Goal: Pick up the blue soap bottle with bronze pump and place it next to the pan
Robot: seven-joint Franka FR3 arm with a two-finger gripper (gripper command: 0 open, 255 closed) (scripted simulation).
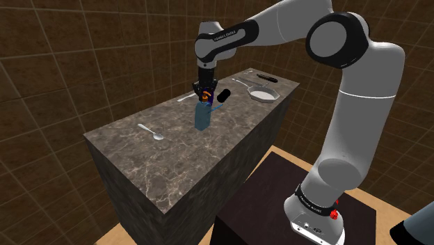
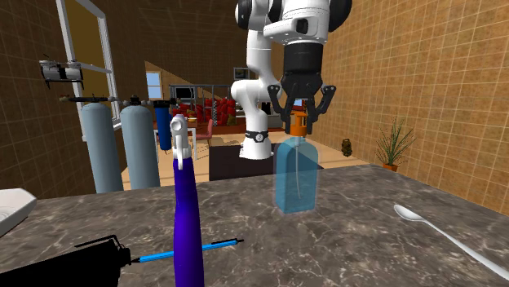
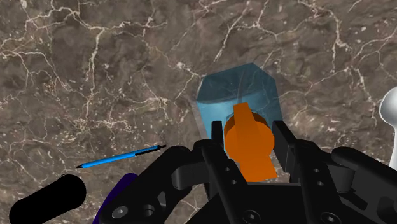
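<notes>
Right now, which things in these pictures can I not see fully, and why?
- Second exterior view: white object, cut by the left edge; cannot name it.
- Second exterior view: purple spray bottle, base cut by the bottom edge.
- Wrist view: spoon, mostly cut by the picture's edge.
- Wrist view: orange pump, lower part behind the claw.

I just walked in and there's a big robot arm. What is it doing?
The white robot arm holds its black gripper right at the orange pump on top of a see-through blue soap bottle. The bottle stands upright on the stone counter, not lifted yet. The pan it should go beside sits at the counter's far end. A spoon and a purple spray bottle are nearby.
</notes>
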